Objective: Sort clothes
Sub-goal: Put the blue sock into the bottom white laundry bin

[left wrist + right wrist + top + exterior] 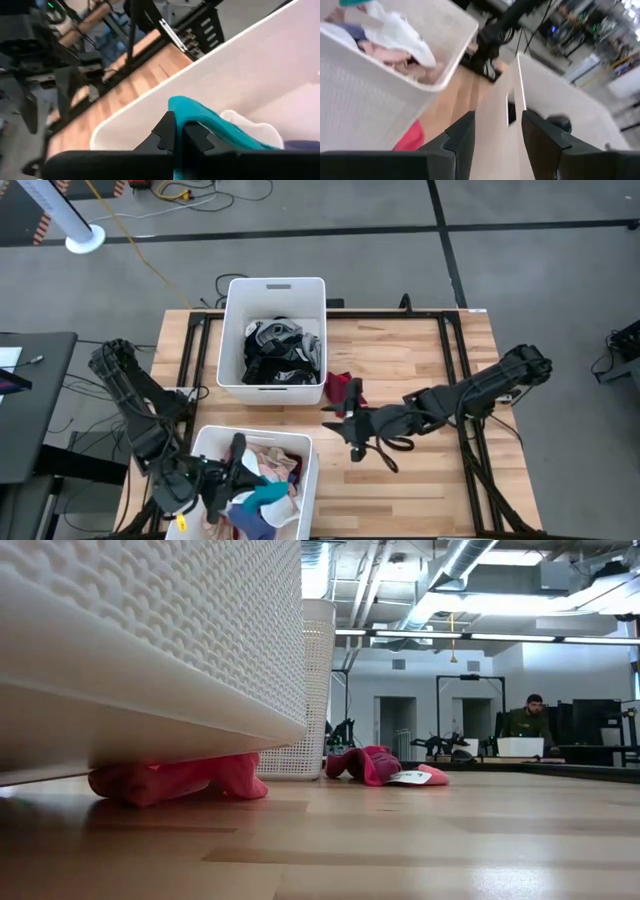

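Two white bins stand on the wooden table. The far bin holds dark clothes. The near bin holds light and coloured clothes. My left gripper reaches over the near bin from the table's left and is shut on a teal garment. My right gripper hangs open above the table, right of the bins, with nothing between its fingers. A maroon garment lies on the table just beyond it. A pink garment lies partly under the near bin. My left gripper pinches the teal garment between its two fingers; a bunched part of the cloth bulges out past the fingertips. The fingers come slanting down from the table's left, over the near bin. The rest of the teal cloth lies on the clothes in the bin.
Bare wood lies to the right of the bins and along the near edge. A black frame runs around the table. A white tag sticks out of the maroon garment. A person sits far behind the table.
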Controlling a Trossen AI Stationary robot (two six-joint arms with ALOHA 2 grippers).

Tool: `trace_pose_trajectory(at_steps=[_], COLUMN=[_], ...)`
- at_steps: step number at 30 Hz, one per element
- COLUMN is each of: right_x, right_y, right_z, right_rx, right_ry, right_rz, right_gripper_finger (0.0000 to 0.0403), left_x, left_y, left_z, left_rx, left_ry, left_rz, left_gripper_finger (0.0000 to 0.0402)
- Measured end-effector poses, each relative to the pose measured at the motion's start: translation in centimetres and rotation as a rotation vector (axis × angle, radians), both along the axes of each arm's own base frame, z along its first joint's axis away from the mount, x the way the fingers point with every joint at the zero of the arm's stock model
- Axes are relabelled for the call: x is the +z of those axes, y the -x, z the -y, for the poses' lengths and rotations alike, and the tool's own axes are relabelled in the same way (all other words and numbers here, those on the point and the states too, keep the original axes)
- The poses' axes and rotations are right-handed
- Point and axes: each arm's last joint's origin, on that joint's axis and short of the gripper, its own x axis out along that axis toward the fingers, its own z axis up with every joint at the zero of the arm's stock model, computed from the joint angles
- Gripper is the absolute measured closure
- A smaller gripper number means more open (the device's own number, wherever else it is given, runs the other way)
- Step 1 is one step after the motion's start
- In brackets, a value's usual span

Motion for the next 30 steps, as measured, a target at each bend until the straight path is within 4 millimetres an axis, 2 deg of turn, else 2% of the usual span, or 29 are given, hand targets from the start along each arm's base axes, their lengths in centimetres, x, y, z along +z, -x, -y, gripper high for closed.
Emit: trace_pose_trajectory(at_steps=[4, 12, 23, 30], right_x=[-0.8, -2.3, -3.9, -6.0], right_y=[0.3, 1.3, 2.7, 2.9], right_z=[0.3, 0.8, 2.3, 3.0], right_rx=[-0.038, -0.125, -0.293, -0.327], right_ry=[-0.032, -0.083, -0.142, -0.131], right_rz=[-0.071, -0.227, -0.398, -0.443], right_gripper_finger=[0.0228, 0.0228, 0.0236, 0.025], left_x=[-1.0, -4.5, -7.1, -7.8], left_y=[-0.7, -3.1, -5.3, -5.5], left_z=[-0.2, 0.3, 0.2, 0.3], left_rx=[0.008, 0.043, 0.03, 0.026], left_ry=[0.011, -0.057, -0.012, 0.03], left_rz=[-0.075, -0.224, -0.383, -0.447], left_gripper_finger=[0.04, 0.04, 0.04, 0.04])
